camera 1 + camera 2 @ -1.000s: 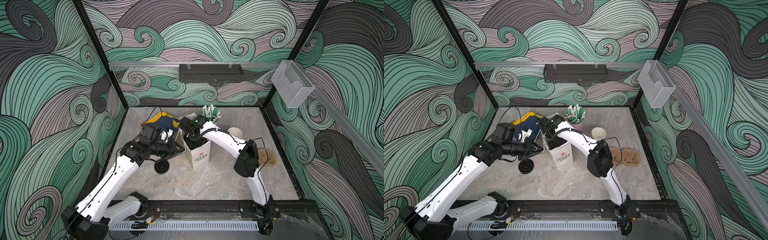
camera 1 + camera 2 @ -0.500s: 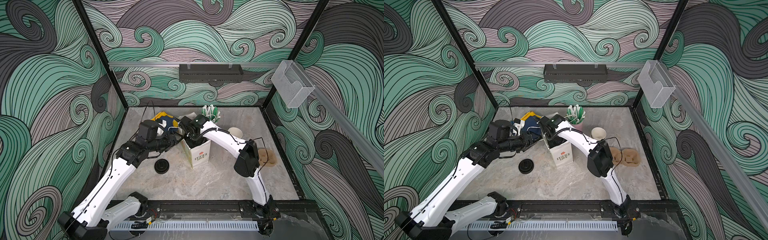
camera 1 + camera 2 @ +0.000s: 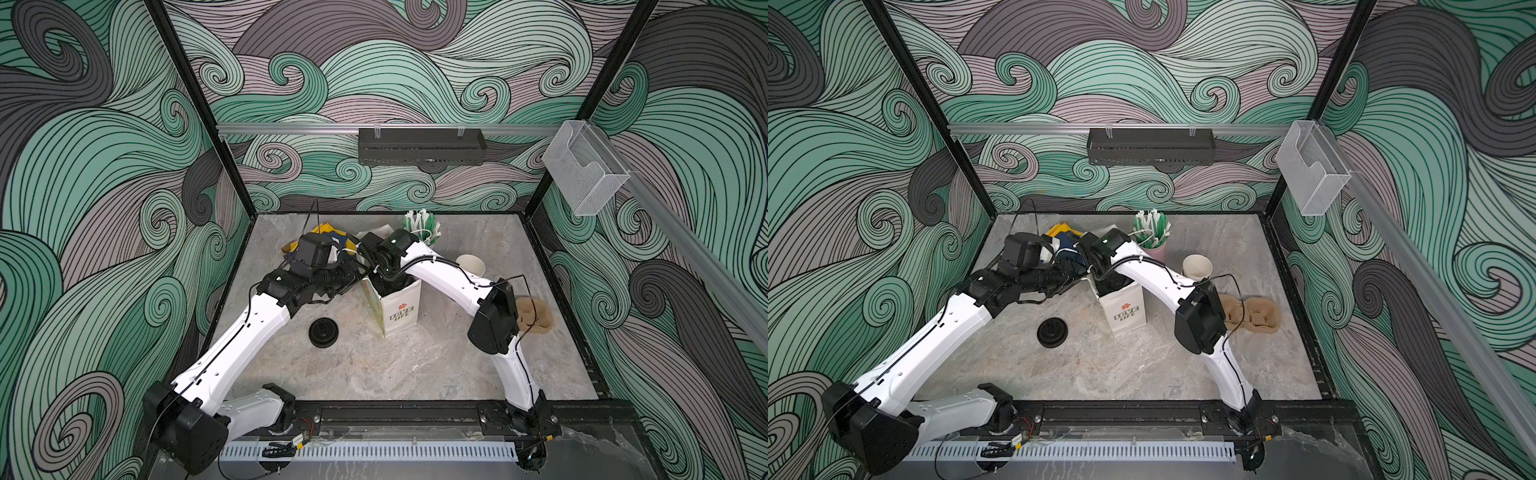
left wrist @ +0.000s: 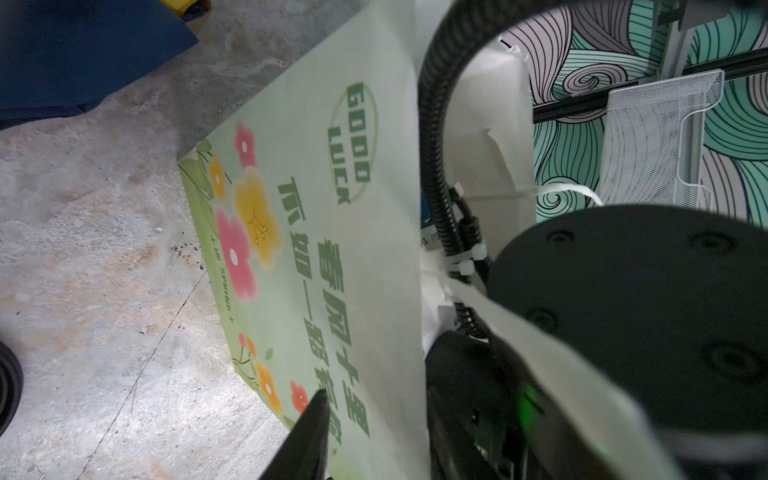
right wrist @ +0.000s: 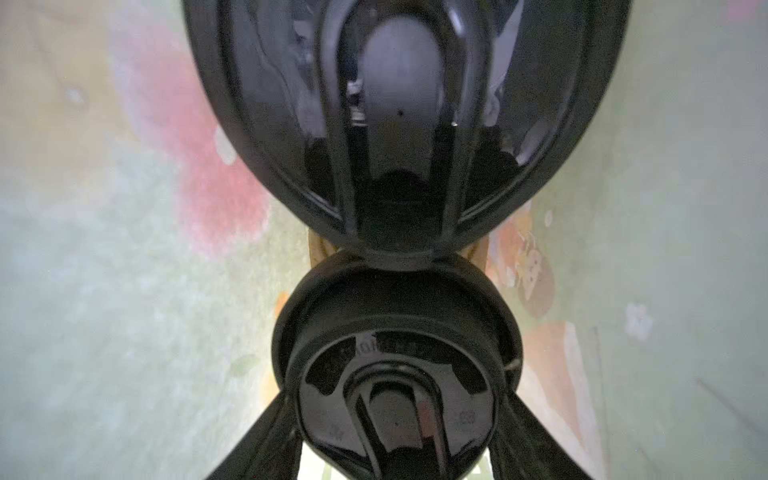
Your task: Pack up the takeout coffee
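Your right gripper [image 5: 395, 415] was down inside the paper bag [image 3: 400, 309], its 2 black fingers [image 5: 266, 432] closed on the cup [image 5: 395, 299] just under its lid. I'd judge that a sensible hold, since the lid's rim keeps the cup from slipping while it hangs in the bag. The other cup [image 5: 399, 104] sat just beside it in the same bag, and the 2 lids appeared to meet. Of both cups you saw only the tops: glossy, round black plastic with raised sip spouts.

Your left gripper [image 3: 360, 272] was at the bag's top edge, probably about to steady the thin, flower-printed paper wall. Both fingers showed, parted, with 1 on each side of that edge.

A loose ribbed lid [image 3: 323, 332] lay on the stone-patterned table [image 3: 374, 374], apart from the bag.
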Controlling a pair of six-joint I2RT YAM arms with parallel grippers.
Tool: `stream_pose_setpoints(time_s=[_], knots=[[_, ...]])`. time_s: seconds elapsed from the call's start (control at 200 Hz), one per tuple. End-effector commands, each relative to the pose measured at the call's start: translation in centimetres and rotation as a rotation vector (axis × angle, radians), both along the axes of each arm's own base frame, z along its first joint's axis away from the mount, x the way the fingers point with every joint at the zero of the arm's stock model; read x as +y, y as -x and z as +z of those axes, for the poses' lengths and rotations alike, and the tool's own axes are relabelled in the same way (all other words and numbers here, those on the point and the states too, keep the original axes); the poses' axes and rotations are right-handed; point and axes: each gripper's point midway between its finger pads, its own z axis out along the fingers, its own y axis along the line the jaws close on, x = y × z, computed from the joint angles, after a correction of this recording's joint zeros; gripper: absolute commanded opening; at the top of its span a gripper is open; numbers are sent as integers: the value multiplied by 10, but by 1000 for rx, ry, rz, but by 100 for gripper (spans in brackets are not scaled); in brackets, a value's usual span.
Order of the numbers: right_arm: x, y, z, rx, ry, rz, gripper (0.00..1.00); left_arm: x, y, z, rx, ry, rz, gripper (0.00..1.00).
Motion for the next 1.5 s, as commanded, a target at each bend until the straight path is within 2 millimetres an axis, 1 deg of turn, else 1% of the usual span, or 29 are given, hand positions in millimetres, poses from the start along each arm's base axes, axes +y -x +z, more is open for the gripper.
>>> stream_pose_setpoints(time_s=[0.0,0.095,0.19,0.345,0.915,1.095,1.496], knots=[[-1,-9,-21,20,29,-27,62,-12,-2,10,-13,33,-40,32],[1,-12,-26,22,32,-29,62,-15,-1,8,6,40,-53,23],[2,-14,-30,24,38,-31,62,-16,0,6,18,42,-59,16],[4,-18,-37,26,43,-34,62,-17,4,5,27,51,-66,10],[6,-25,-69,59,76,-45,61,-19,4,5,27,61,-72,8],[4,-30,-79,65,89,-53,62,-19,3,5,25,63,-72,7],[1,-39,-88,56,102,-61,62,-20,3,6,23,67,-75,7]])
